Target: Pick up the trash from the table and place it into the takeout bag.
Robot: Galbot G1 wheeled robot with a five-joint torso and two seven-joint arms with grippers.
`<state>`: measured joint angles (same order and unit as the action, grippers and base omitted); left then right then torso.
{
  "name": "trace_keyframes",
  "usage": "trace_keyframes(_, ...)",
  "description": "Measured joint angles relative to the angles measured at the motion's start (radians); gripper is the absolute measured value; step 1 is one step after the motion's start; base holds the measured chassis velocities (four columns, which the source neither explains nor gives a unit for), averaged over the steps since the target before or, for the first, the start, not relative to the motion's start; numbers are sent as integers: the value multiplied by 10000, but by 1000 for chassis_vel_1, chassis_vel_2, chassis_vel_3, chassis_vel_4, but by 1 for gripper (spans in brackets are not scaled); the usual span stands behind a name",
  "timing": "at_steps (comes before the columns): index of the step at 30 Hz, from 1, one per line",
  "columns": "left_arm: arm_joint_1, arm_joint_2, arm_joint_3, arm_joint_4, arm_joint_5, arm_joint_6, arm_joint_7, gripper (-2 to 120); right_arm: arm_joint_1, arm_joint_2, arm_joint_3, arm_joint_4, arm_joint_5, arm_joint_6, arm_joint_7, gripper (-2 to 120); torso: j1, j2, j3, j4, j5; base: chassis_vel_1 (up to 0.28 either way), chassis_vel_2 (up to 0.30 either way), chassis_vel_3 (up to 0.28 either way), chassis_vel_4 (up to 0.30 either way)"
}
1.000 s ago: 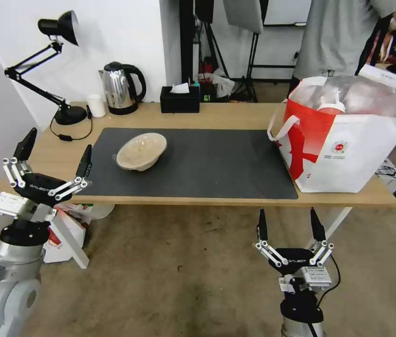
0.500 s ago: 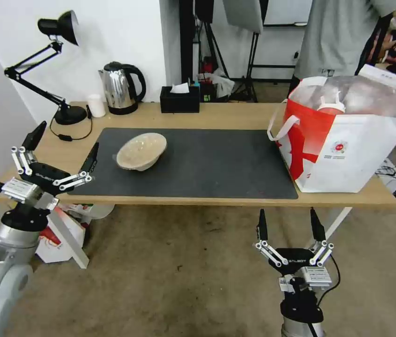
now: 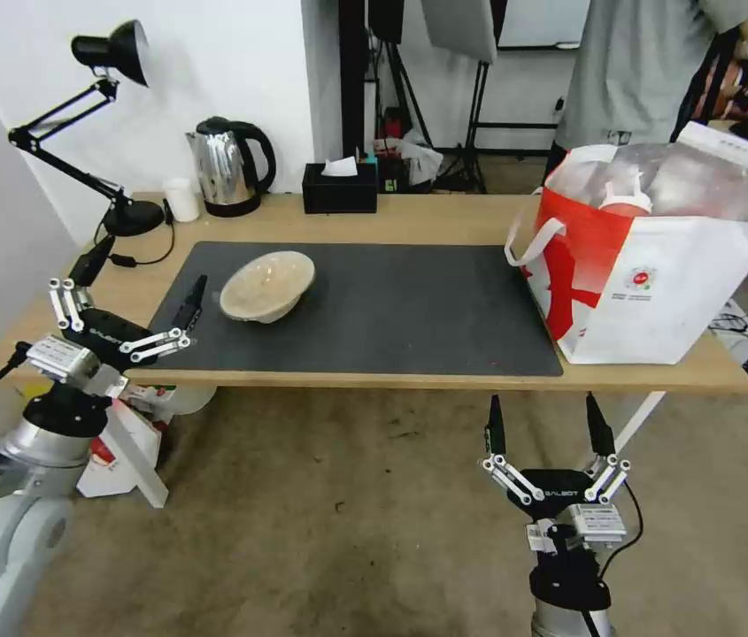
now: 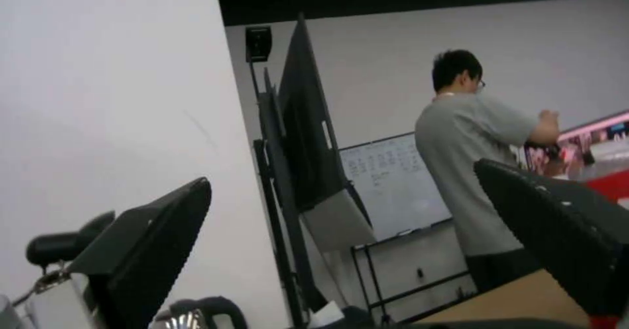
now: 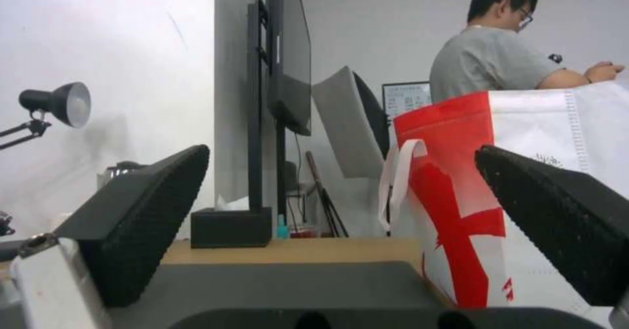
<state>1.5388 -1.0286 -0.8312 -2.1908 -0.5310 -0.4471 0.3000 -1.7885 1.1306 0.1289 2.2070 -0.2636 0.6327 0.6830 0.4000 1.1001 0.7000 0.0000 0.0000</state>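
A shallow beige bowl (image 3: 267, 285), a piece of the trash, lies tilted on the dark mat of the light-wood table (image 3: 427, 217). My left gripper (image 3: 145, 276) is open over the table's left end, a short way left of the bowl, not touching it. The takeout bag (image 3: 657, 252) (image 5: 518, 191), white and red with foil lining, stands open at the table's right end; a red lidded cup (image 3: 625, 202) shows inside it. My right gripper (image 3: 546, 425) is held open in front of the table's front edge, empty.
A black desk lamp (image 3: 108, 124), a small white cup (image 3: 183, 200), a steel kettle (image 3: 227, 166) and a black tissue box (image 3: 340, 188) line the table's back edge. A smaller red-and-white bag (image 3: 126, 433) sits on the floor under the left end.
My left gripper has moved to the right, over the table's left end and closer to the beige bowl. The right arm, bowl and bag have stayed put.
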Motion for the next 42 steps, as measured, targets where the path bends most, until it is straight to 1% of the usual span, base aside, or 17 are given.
trace_keyframes(2, 41, -189, 354, -194, -310, 162, -250, 100, 0, 0, 0, 0, 0, 0, 0, 100, 1, 0, 0, 1, 0, 0, 0, 0, 0)
trace_keyframes(8, -74, -368, 707, -440, -340, 333, -387, 100, 0, 0, 0, 0, 0, 0, 0, 100, 0, 0, 0, 0, 0, 0, 0, 0, 0)
trace_keyframes(12, -75, -401, 801, -529, -317, 361, -407, 100, 1, 0, 0, 0, 0, 0, 0, 100, -2, 0, 0, 0, 0, 0, 0, 0, 0)
trace_keyframes(15, -69, -402, 738, -506, -102, 336, -378, 100, 0, 0, 0, 0, 0, 0, 0, 100, -2, 0, 0, 0, 0, 0, 0, 0, 0)
trace_keyframes(17, -86, -310, 467, -319, 437, 165, -135, 100, 0, 0, 0, 0, 0, 0, 0, 100, -1, 0, 0, 1, -2, 0, 0, 0, 0)
trace_keyframes(18, -86, -310, 467, -319, 437, 165, -135, 100, 0, 0, 0, 0, 0, 0, 0, 100, -1, 0, 0, 1, -2, 0, 0, 0, 0)
trace_keyframes(22, -190, 79, -183, 112, 1068, -127, 371, 100, 0, 0, 0, 0, 0, 0, 0, 100, -2, 0, 0, 2, -2, 0, 0, 0, 0)
trace_keyframes(23, -190, 79, -183, 112, 1068, -127, 371, 100, 0, 0, 0, 0, 0, 0, 0, 100, -2, 0, 0, 2, -2, 0, 0, 0, 0)
trace_keyframes(26, -492, 412, -820, 545, 1794, -349, 687, 100, 0, 0, 0, 0, 0, 0, 0, 100, -1, -1, 0, 0, -3, 0, 0, 0, 0)
trace_keyframes(28, -559, 499, -965, 633, 1996, -397, 741, 100, 0, 0, 0, 0, 0, 0, 0, 100, -1, -1, 0, 0, -3, 0, 0, 0, 0)
trace_keyframes(31, -882, 1005, -1696, 1106, 3078, -664, 1061, 100, 1, 0, 0, 0, 0, 0, 0, 100, -2, 0, 0, 0, -1, 0, 0, 0, 0)
trace_keyframes(32, -930, 1153, -1833, 1210, 3226, -717, 1109, 100, 0, 0, 0, 0, 0, 0, 0, 100, -1, -1, 0, 0, -2, 0, 0, 0, 0)
trace_keyframes(33, -930, 1153, -1833, 1210, 3226, -717, 1109, 100, 0, 0, 0, 0, 0, 0, 0, 100, -1, -1, 0, 0, -2, 0, 0, 0, 0)
trace_keyframes(36, -1136, 1624, -2151, 1464, 3594, -829, 1131, 100, 0, 0, 0, 0, 0, 0, 0, 100, -1, 0, 0, 1, -1, 0, 0, 0, 0)
trace_keyframes(38, -1231, 1706, -2196, 1510, 3738, -868, 1128, 100, 1, 0, 0, 0, 0, 0, 0, 100, -1, -1, 0, 1, -1, 0, 0, 0, 0)
trace_keyframes(40, -1485, 1853, -2235, 1616, 4251, -967, 1090, 100, 1, 0, 0, 0, 0, 0, 0, 100, 0, -1, 0, 0, -3, 0, 0, 0, 0)
trace_keyframes(42, -1594, 1885, -2219, 1643, 4462, -1006, 1043, 100, 0, 0, 0, 0, 0, 0, 0, 100, 0, -1, 0, 0, -1, 0, 0, 0, 0)
